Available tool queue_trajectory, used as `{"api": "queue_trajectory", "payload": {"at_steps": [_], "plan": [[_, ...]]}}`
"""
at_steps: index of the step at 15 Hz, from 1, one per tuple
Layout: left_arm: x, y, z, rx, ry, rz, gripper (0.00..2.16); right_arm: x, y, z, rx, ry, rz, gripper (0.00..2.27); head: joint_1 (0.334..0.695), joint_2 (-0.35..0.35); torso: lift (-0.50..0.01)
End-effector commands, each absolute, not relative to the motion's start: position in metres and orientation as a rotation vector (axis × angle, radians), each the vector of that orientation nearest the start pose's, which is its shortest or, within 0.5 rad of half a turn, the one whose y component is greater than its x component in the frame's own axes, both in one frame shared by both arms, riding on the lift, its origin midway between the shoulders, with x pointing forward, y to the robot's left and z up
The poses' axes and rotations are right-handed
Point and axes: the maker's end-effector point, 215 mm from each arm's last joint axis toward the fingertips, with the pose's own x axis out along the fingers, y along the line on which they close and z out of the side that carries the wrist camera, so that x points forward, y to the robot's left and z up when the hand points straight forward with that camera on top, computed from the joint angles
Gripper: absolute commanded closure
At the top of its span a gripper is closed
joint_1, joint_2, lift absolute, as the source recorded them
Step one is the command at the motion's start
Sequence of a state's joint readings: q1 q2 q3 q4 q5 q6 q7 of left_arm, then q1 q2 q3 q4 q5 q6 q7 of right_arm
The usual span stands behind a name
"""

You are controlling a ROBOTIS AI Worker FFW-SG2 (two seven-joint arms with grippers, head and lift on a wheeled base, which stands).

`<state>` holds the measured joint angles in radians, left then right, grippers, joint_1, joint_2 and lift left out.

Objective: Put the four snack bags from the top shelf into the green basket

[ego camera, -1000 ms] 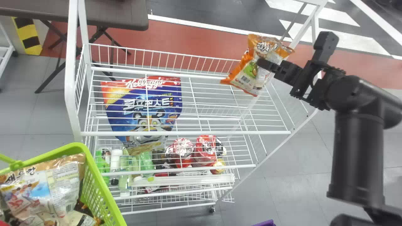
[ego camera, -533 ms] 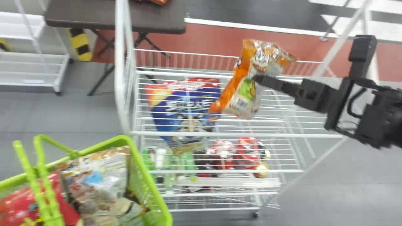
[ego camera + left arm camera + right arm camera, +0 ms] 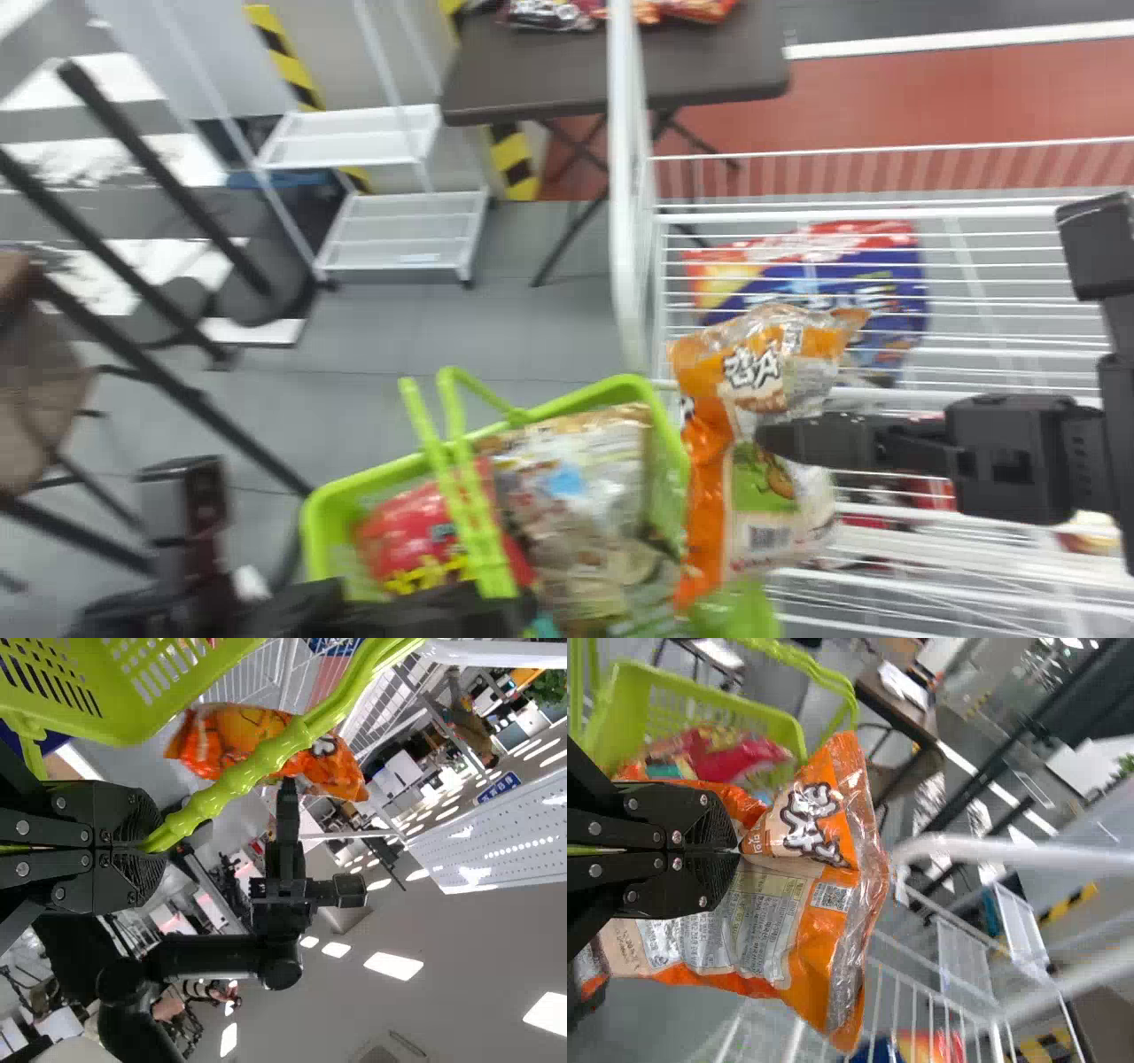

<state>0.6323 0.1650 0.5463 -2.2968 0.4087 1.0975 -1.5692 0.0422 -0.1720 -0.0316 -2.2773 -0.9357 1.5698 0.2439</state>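
1. Head view: the right pincer [image 3: 771, 439] grips the orange snack bag [image 3: 709, 470] near mid-height, on the side facing the robot's right. The bag hangs upright from the tips, overlapping the right-hand side of the green basket [image 3: 316, 532]; whether they touch, I cannot tell. In the basket lie a red bag [image 3: 399, 532] and a silver-and-brown bag [image 3: 576, 452]. A blue-and-red bag [image 3: 797, 292] lies on a lower shelf [image 3: 992, 213]. The left pincer [image 3: 523, 611] is at the basket's handles [image 3: 492, 567].
2. Left wrist view: the left pincer [image 3: 151, 846] is closed around a green handle; the orange snack bag is beyond it, at the other arm's tips.
3. Right wrist view: the right pincer [image 3: 735, 850] pinches the wrapper between closed tips, with the bag spreading out around them.
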Motion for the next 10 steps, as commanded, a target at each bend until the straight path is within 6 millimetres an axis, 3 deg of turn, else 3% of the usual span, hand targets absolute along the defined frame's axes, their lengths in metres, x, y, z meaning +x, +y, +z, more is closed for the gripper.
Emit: {"api": "queue_trajectory", "payload": {"at_steps": [1, 3, 5, 7, 10], "plan": [[0.208, 0.194, -0.316, -0.753, 0.595, -1.191, 2.15, 0.326, 0.031, -0.307, 0.396, 0.86, 1.103, 2.25, 0.695, 0.35, -0.006], [0.208, 0.192, -0.315, -0.753, 0.594, -1.196, 2.15, 0.318, 0.057, -0.295, 0.408, 0.852, 1.167, 2.25, 0.695, 0.35, -0.006], [0.207, 0.191, -0.314, -0.749, 0.592, -1.197, 2.15, 0.313, 0.076, -0.3, 0.411, 0.887, 1.2, 2.25, 0.695, 0.35, -0.006], [0.207, 0.191, -0.312, -0.747, 0.59, -1.2, 2.15, 0.304, 0.091, -0.326, 0.394, 0.973, 1.21, 2.25, 0.695, 0.35, -0.006], [0.207, 0.191, -0.309, -0.736, 0.585, -1.202, 2.15, 0.313, 0.09, -0.36, 0.319, 1.034, 1.146, 2.18, 0.695, 0.35, -0.006]]}}
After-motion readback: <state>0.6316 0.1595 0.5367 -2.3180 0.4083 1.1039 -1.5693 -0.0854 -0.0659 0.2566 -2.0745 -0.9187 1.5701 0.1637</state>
